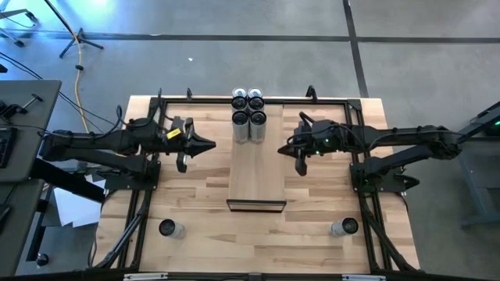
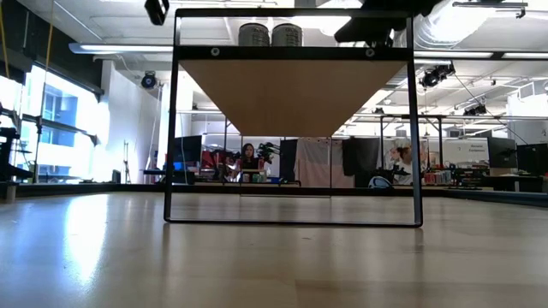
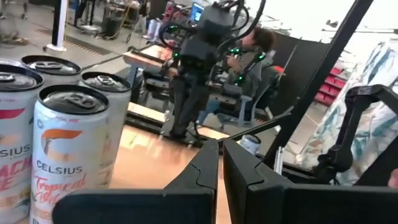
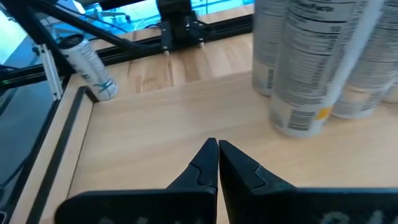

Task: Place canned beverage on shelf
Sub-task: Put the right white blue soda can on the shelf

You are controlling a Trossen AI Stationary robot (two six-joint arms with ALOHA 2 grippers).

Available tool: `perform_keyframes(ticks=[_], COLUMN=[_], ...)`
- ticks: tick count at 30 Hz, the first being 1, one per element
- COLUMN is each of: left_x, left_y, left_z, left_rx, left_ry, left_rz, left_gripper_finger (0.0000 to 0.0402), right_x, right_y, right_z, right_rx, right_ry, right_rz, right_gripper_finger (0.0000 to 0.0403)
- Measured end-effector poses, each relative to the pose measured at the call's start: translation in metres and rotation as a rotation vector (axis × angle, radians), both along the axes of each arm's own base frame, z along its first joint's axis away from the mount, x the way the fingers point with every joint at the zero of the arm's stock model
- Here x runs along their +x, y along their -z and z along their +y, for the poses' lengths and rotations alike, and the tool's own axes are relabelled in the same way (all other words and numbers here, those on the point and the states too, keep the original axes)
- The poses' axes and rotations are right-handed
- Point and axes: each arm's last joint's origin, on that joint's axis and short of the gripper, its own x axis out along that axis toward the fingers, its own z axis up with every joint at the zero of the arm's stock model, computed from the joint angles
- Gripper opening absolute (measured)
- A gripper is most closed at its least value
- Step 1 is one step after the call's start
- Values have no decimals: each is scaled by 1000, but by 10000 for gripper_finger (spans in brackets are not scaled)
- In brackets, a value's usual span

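From above, the wooden worktop (image 1: 187, 203) has a long light shelf (image 1: 256, 176) in its middle. Six cans (image 1: 249, 117) stand close together in three rows of two at the far end of the shelf. Two more cans stand on the worktop near the front: one at the left corner (image 1: 169, 229) and one at the right corner (image 1: 344, 227). That makes eight cans. The left gripper (image 1: 209, 144) hangs just left of the shelf, with its jaws shut and nothing in them. The right gripper (image 1: 283, 148) hangs just right of the shelf, jaws shut and empty too.

From the low view, the shelf (image 2: 291, 90) sits high on a thin black frame (image 2: 417, 128). Two can tops (image 2: 270, 34) show above it. Two people are far back in the room.

From the left wrist view, the left gripper (image 3: 221, 158) has its two dark fingers (image 3: 205, 168) pressed together. Several cans (image 3: 68, 149) stand near, touching each other. The right arm (image 3: 199, 56) shows farther off.

From the right wrist view, the right gripper (image 4: 217, 158) is closed over the pale shelf (image 4: 168, 130). Three cans (image 4: 311, 68) show standing on it, and one can (image 4: 87, 65) stands on the worktop beyond the shelf.
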Motion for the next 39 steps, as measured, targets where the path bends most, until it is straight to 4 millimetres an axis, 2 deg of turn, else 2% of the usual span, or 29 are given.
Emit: perform_keyframes(ticks=[3, 7, 11, 16, 21, 25, 31, 39], left_x=[0, 0, 0, 0, 0, 0, 0, 0], left_y=[0, 0, 0, 0, 0, 0, 0, 0], left_z=[-1, 0, 0, 0, 0, 0, 0, 1], left_rx=[1, 18, 18, 0, 1, 1, 1, -34], left_ry=[-17, -41, -45, -37, -34, -34, -34, -65], left_rz=[-1, -3, -2, -2, -2, -2, -2, -5], left_gripper_finger=[0, 0, 0, 0, 0, 0, 0, 0], right_x=[0, 2, 3, 4, -2, -11, -18, -17], right_y=[0, -5, -18, -54, -94, -116, -132, -137], right_z=[1, -1, -3, 8, 37, 57, 66, 58], right_rx=[19, 168, 293, 439, 512, 542, 457, 450], right_ry=[1, 113, 173, 122, -58, -124, -144, -88], right_rz=[-1, -54, -106, -198, -265, -281, -313, -361], right_gripper_finger=[0, 1, 30, 130, 256, 316, 334, 335])
